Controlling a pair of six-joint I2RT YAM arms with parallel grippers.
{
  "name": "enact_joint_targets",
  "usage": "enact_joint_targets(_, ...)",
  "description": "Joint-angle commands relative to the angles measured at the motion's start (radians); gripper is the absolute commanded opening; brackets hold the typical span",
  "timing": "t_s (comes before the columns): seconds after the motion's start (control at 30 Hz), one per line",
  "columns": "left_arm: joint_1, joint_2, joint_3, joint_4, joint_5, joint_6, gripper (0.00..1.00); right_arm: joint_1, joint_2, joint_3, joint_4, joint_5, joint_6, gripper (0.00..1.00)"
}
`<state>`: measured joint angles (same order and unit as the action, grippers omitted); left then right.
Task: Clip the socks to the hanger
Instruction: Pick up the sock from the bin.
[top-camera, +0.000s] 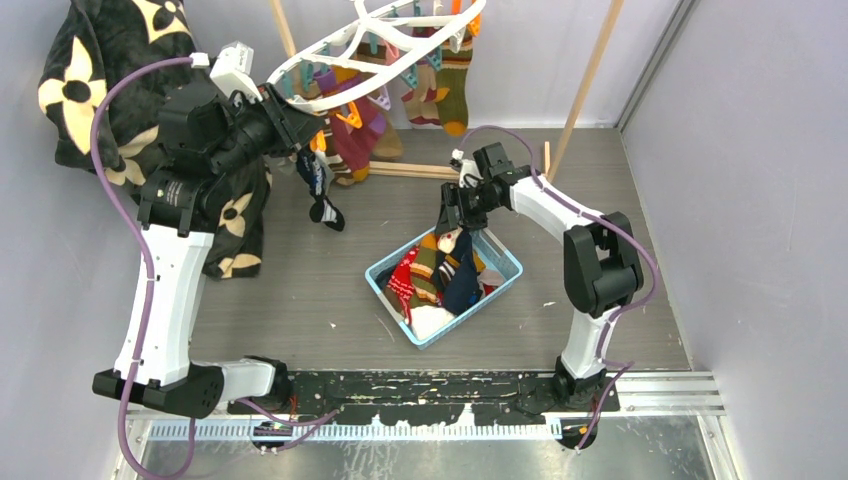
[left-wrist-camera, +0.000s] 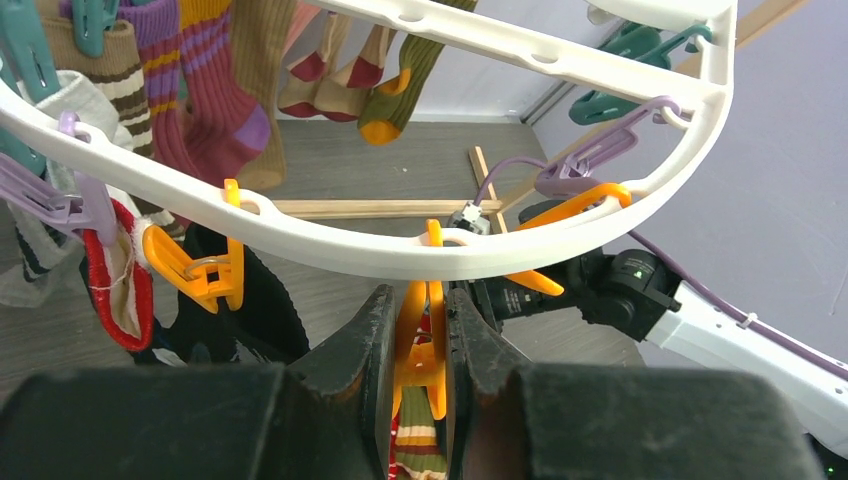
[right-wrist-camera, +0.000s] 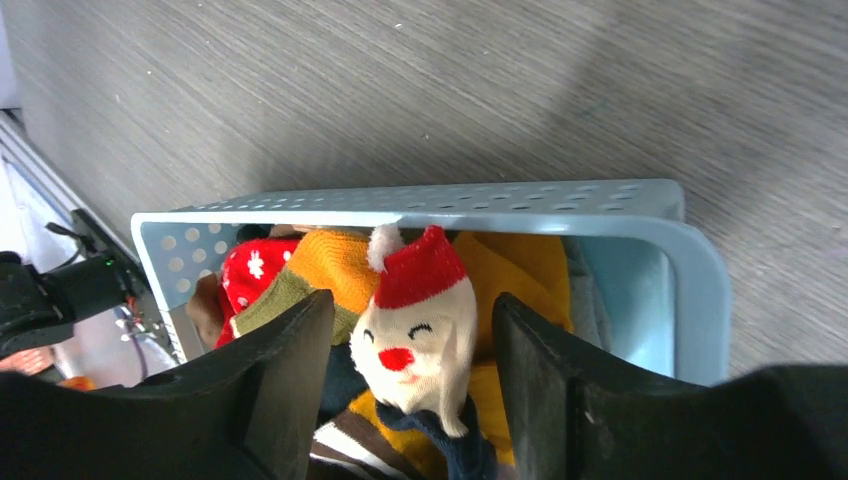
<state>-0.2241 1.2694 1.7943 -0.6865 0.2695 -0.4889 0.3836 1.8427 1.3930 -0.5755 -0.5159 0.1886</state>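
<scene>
Socks (top-camera: 440, 280) fill the blue basket (right-wrist-camera: 450, 200); right gripper (right-wrist-camera: 410, 350) jaws stand wide either side of a Santa-face sock (right-wrist-camera: 420, 325), left gripper (left-wrist-camera: 420, 310) jaws pinch an orange clip (left-wrist-camera: 415, 365) on the hanger (left-wrist-camera: 330, 245)

White hanger (left-wrist-camera: 330, 245), orange clips (left-wrist-camera: 200, 270), striped maroon socks (left-wrist-camera: 215, 110), light blue basket (right-wrist-camera: 420, 200).

Bright, even light; soft shadows; nearest wrist-view foregrounds blurred.

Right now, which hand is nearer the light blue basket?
Right. The right hand hangs open above the basket, over its socks; the left hand is up at the hanger, shut on an orange clip.
</scene>
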Motion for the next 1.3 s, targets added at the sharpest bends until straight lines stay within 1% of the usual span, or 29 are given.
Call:
enact_joint_targets(0.0,0.004,-0.028,-0.009,-0.034,-0.011,0.019,0.12,-0.002,0.005,0.068,0.043,-0.094,0.019,0.61)
enact_joint_targets(0.17,0.005,-0.024,-0.004,-0.032,-0.013,0.018,0.12,-0.004,-0.01,0.072,0.034,-0.105,0.026,0.41)
enact_joint_targets(0.33,0.005,-0.023,-0.011,-0.032,-0.016,0.019,0.12,-0.005,-0.048,0.06,0.026,-0.086,0.016,0.3)
enact_joint_targets(0.47,0.005,-0.02,-0.008,-0.028,-0.028,0.021,0.12,-0.003,-0.073,0.06,0.031,-0.059,0.022,0.16)
enact_joint_targets(0.53,0.005,-0.014,0.0,-0.031,-0.041,0.022,0.12,-0.002,-0.108,0.051,0.064,-0.041,0.035,0.11)
enact_joint_targets(0.6,0.005,-0.005,0.017,-0.037,-0.059,0.021,0.12,-0.001,-0.164,0.029,0.118,-0.021,0.042,0.09)
enact_joint_targets(0.7,0.004,0.01,0.049,-0.052,-0.085,0.02,0.12,0.012,-0.292,-0.049,0.303,0.029,0.046,0.03)
enact_joint_targets(0.73,0.005,0.017,0.062,-0.059,-0.09,0.018,0.12,0.024,-0.345,-0.089,0.39,0.05,0.043,0.01)
enact_joint_targets(0.83,0.005,0.046,0.108,-0.086,-0.095,0.004,0.11,0.069,-0.485,-0.238,0.67,0.1,0.038,0.01)
enact_joint_targets(0.93,0.004,0.069,0.15,-0.105,-0.093,-0.019,0.11,0.13,-0.55,-0.288,0.837,0.16,0.007,0.01)
enact_joint_targets(1.1,0.004,0.082,0.178,-0.121,-0.093,-0.046,0.11,0.286,-0.56,-0.226,0.896,0.352,-0.14,0.01)
enact_joint_targets(1.27,0.005,0.082,0.177,-0.13,-0.081,-0.071,0.11,0.429,-0.507,-0.141,0.94,0.504,-0.316,0.01)
